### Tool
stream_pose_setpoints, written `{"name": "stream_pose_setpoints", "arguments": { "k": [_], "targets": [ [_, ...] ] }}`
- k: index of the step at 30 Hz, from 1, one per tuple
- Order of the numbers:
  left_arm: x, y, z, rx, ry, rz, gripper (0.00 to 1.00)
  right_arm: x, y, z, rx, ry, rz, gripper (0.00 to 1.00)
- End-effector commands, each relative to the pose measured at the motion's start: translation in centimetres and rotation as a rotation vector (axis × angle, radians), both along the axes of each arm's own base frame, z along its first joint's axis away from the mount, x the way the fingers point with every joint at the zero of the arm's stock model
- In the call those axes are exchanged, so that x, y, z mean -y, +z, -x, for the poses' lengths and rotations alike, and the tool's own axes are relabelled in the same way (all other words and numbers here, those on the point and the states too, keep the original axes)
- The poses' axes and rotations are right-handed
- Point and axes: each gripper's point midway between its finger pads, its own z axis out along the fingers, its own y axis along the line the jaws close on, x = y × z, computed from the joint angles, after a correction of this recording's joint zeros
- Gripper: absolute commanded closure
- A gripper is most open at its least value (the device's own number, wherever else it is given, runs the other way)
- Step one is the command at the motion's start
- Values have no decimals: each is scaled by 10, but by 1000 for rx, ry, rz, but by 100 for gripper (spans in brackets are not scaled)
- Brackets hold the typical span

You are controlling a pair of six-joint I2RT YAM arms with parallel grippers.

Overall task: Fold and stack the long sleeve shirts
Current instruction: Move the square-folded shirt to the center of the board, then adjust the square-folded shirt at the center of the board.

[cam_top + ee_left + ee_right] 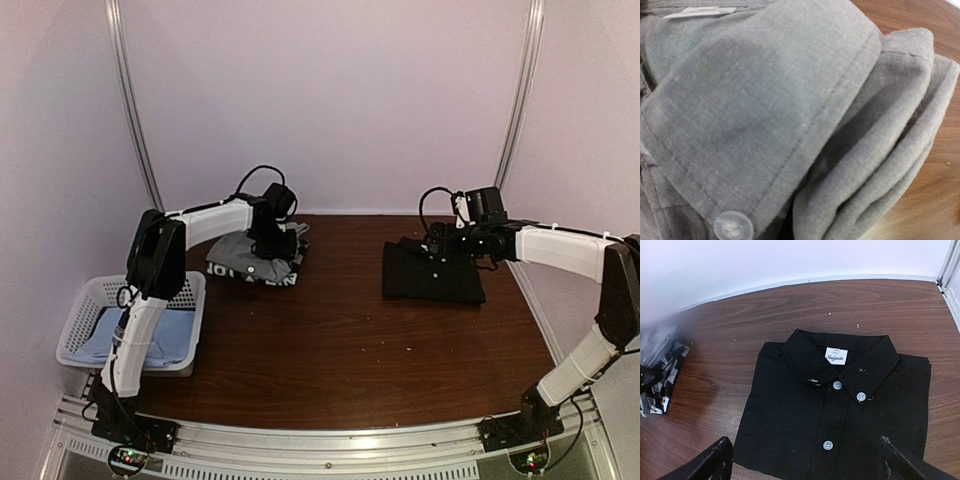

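A greyish long sleeve shirt (236, 256) lies bunched at the back left of the table. My left gripper (270, 240) is pressed down into it. Its grey cloth (765, 100) with a clear button (733, 226) fills the left wrist view and hides the fingers; the gripper is shut on a fold. A black long sleeve shirt (432, 275) lies folded flat at the back right, collar and white label up (805, 405). My right gripper (807, 465) hovers open above it, nothing between the fingers (720, 460). A light blue shirt (160, 335) lies in the basket.
A white lattice basket (85, 300) stands at the left table edge beside the left arm. The brown wooden table (340, 340) stretches between the two shirts. White walls close the back and sides. The grey pile (660, 375) shows at the right wrist view's left edge.
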Motion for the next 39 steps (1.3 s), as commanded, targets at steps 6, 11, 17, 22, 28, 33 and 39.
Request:
{"name": "stream_pose_setpoints", "arguments": {
  "k": [6,11,17,22,28,33,39],
  "targets": [
    [104,12,22,-53,-84,379,72,-2,1,3,18,12,2,0],
    [121,38,25,-26,-148,429,45,-2,0,2,13,9,5,0],
    [98,86,13,87,-139,402,33,-4,1,-1,13,8,6,0],
    [25,80,-12,100,-34,337,35,-8,0,-1,4,14,11,0],
    [-50,59,-28,110,92,235,36,-10,-1,0,-1,16,14,0],
    [-107,40,-40,104,192,161,40,-15,-5,1,-14,27,14,0],
    [-126,11,-37,47,188,77,48,-16,-9,2,-17,26,20,0]
  ]
}}
